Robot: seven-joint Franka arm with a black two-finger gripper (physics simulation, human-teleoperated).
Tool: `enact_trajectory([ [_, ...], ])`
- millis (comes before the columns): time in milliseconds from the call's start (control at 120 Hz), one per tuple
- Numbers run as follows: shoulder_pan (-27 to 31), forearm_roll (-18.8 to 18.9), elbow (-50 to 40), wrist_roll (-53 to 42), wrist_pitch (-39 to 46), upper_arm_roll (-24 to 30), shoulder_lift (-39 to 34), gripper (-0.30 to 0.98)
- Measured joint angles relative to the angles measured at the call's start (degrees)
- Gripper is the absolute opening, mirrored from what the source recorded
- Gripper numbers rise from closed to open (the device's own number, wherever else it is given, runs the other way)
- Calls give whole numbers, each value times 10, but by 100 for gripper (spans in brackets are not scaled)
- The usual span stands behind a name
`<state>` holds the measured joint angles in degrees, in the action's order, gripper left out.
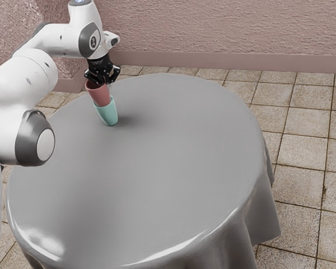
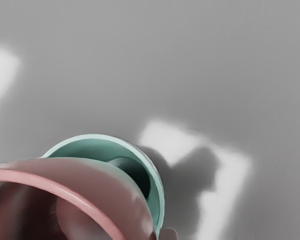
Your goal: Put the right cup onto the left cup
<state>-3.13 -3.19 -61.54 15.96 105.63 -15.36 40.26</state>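
The grey table (image 1: 157, 162) spreads out beneath the green cup (image 1: 107, 114), which stands near its edge on it. The arm (image 1: 31, 73) reaches across above the green cup, so any sideways drift from here could carry a push down into both cups and slide or topple the lower one. The gripper (image 1: 104, 82) is above the green cup, at the top of the pink cup (image 1: 100, 96); whether its fingers are closed on that cup or loose cannot be told.

The pink cup, presumably the one to be placed, is at the green cup's mouth, with its lower end over or partly inside the opening. How deep it sits is hidden. The wrist view shows a crescent of the green cup's inside beside the pink wall, which suggests the two may be off centre. If so, lowering straight down could bring the pink wall against the green rim (image 2: 161, 190), tipping the green cup or leaving the pink one jammed at a slant.

Letting go too early would risk the pink cup dropping crookedly into the green cup, or rolling off its rim. Lifting away carelessly could snag the pink rim (image 2: 65, 191) and pull it back out of the green cup.
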Motion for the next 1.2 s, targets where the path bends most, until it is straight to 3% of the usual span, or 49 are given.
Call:
enact_trajectory([
  [233, 1, -3, -1, -1, 3, 0, 0, -10],
  [400, 1, -7, -1, -2, 4, 1, 0, 26],
  [508, 1, -11, -1, -2, 4, 1, 0, 42],
  [667, 1, -12, 0, -2, 2, -1, -2, 55],
  [867, 0, -10, 2, -3, -9, 0, -19, 62],
  [1058, -25, -11, -26, -28, -52, 9, -121, 65],
  [1200, -78, -5, -157, -83, -88, 23, -254, 66],
])
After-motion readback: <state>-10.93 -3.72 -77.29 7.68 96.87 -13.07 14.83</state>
